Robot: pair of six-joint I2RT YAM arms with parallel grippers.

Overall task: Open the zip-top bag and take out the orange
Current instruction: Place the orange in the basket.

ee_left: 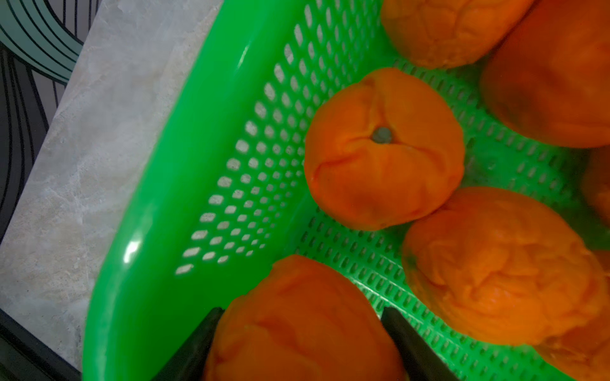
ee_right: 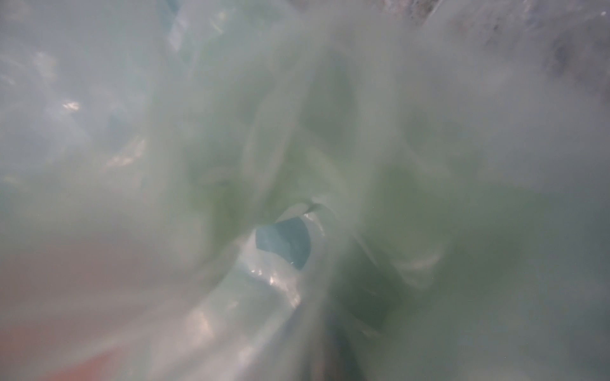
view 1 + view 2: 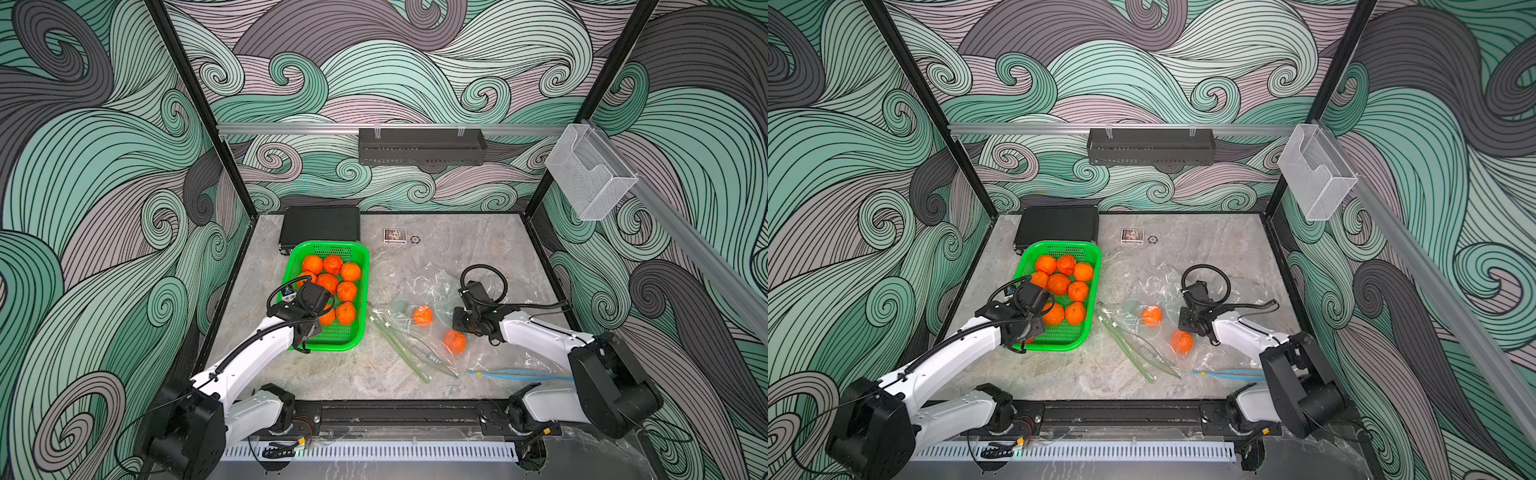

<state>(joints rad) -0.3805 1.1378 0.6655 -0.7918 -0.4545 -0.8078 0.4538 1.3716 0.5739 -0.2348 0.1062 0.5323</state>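
Marbled grey tabletop (image 3: 457,249) lay under both arms. Over it, the left claw (image 1: 301,313) was closed on an orange (image 1: 297,349), its fingers (image 1: 198,343) pressed against either side, with the green basket (image 3: 332,346) beneath it. Other oranges (image 1: 383,148) sat in the basket just ahead of that claw. The right claw (image 3: 457,322) was slightly open. As far as its fogged wrist view allowed, it seemed to have the film of the clear zip-top bag (image 3: 415,345) draped around it. Two bagged oranges (image 3: 423,315) lay just beside it, inside the plastic.
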